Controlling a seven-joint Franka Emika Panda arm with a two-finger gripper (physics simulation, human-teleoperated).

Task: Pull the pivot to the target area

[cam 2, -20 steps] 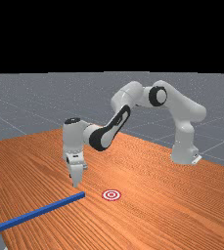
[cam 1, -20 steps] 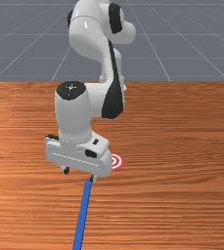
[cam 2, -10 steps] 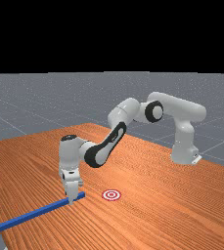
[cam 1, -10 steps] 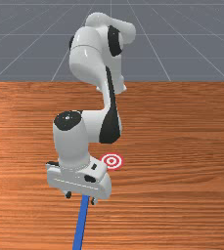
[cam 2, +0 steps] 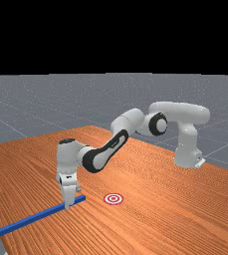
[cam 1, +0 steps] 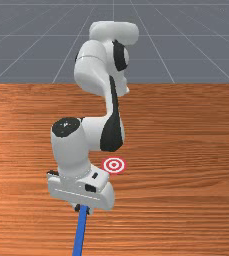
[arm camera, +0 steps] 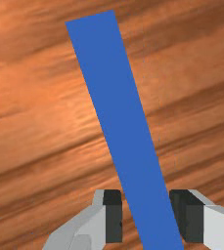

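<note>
Wood table (cam 1: 186, 200) is supporting the whole job. Arm (cam 2: 128, 121) is being held out low over it, toward the far view's left. Blue bar (cam 2: 31, 219), presumably the pivot, is being carried by the tabletop; its far end is being seen at or past the table edge in the far view, its near end just beyond the fingers, toward the target. Gripper (arm camera: 147, 210) looks closed on the bar near that end, pads on both sides, bar being pinched slightly skewed. Target (cam 2: 113, 198), a red-and-white ring mark, is being left uncovered. Step in hand, as judged: grasp is being set, pull is pending. Next move is calling for the grip to be kept and the bar to be drawn toward the arm's base and sideways onto the mark; slip or swing is being risked by the skew. No brands, labels or writing are being made out.
</note>
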